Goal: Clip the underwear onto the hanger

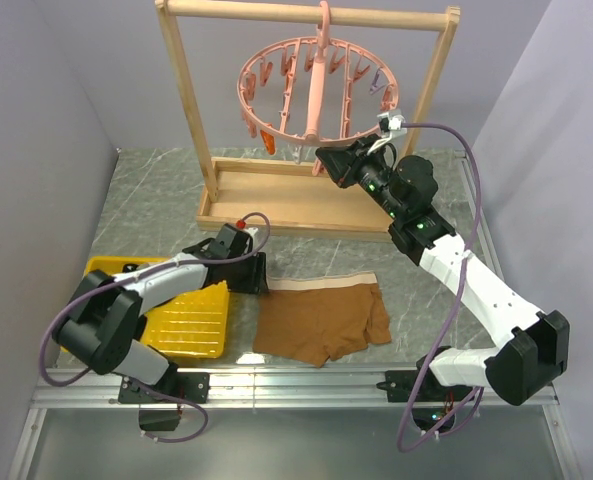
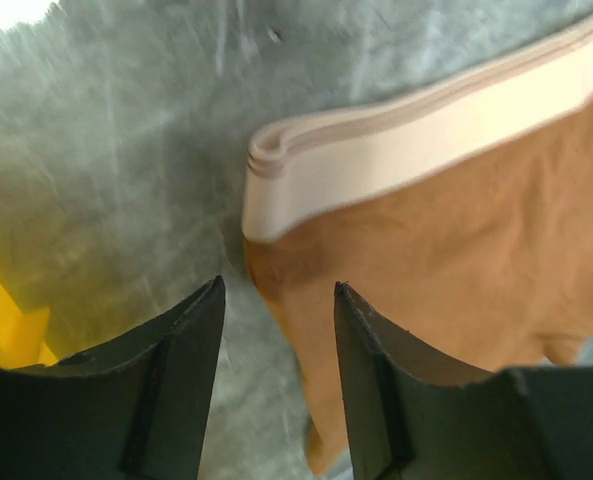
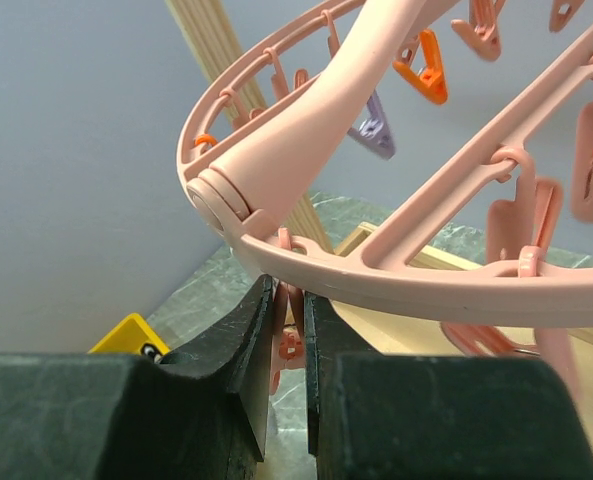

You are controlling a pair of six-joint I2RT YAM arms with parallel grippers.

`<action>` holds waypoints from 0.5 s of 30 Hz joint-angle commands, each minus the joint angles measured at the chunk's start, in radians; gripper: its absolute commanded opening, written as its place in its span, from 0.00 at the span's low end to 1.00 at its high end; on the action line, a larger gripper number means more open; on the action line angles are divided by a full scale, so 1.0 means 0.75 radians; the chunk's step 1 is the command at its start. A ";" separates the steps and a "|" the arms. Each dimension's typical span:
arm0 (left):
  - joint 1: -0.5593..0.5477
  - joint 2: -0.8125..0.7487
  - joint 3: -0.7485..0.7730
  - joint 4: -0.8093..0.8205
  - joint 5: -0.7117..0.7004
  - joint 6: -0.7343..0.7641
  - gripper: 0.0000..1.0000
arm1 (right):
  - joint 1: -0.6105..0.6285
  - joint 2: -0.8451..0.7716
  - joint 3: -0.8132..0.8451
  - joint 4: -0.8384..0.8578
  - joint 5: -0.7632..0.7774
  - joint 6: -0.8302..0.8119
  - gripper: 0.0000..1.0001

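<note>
Closest to the lens is my left gripper (image 2: 278, 295): jaws apart, nothing between them, hanging over the left corner of the underwear (image 2: 456, 230) where the waistband (image 2: 426, 130) folds round. Underwear lies flat on the table (image 1: 146, 190) in front of my bases, waistband toward the rack (image 1: 189, 110), yellow tray (image 1: 191, 320) just beside it on the left. Can't tell from the wrist view whether the fingertips touch cloth or table. My right gripper (image 3: 288, 300) is up at the hanger (image 3: 396, 275), jaws nearly together and clamped on one clip (image 3: 288, 345) dangling under the near rim; the hanger hangs from the rack. My read on the step: pick-up phase, clipping not started. Right side is staged on a clip, left is lining up on the waistband corner. Next move, as I judge it: drop the left a touch and shift so one finger goes under the waistband edge and the other over it. Then pinch both layers, lift, and carry the corner up to the rim by the held clip. Right then has to squeeze the clip's tail so its mouth opens; can't tell whether this grip sits on tail or mouth. Risks: catching one layer only, or the hanger swinging when the cloth arrives.
</note>
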 commanded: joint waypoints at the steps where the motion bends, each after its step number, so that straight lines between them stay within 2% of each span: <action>1: 0.008 0.062 0.068 0.071 -0.048 -0.011 0.52 | -0.001 0.016 0.046 0.011 -0.050 0.009 0.00; 5: 0.008 0.130 0.056 0.139 0.009 -0.036 0.51 | -0.005 0.008 0.038 0.007 -0.052 0.009 0.00; 8: 0.010 0.157 0.050 0.186 0.034 -0.054 0.46 | -0.013 0.006 0.050 -0.009 -0.058 0.003 0.00; 9: 0.010 0.167 0.050 0.194 0.030 -0.062 0.41 | -0.018 0.008 0.056 -0.021 -0.064 0.001 0.00; 14: 0.008 0.275 0.060 0.227 0.003 -0.097 0.29 | -0.026 0.008 0.036 0.003 -0.068 0.024 0.00; 15: 0.008 0.291 0.062 0.227 -0.005 -0.105 0.18 | -0.026 0.010 0.030 0.003 -0.070 0.032 0.00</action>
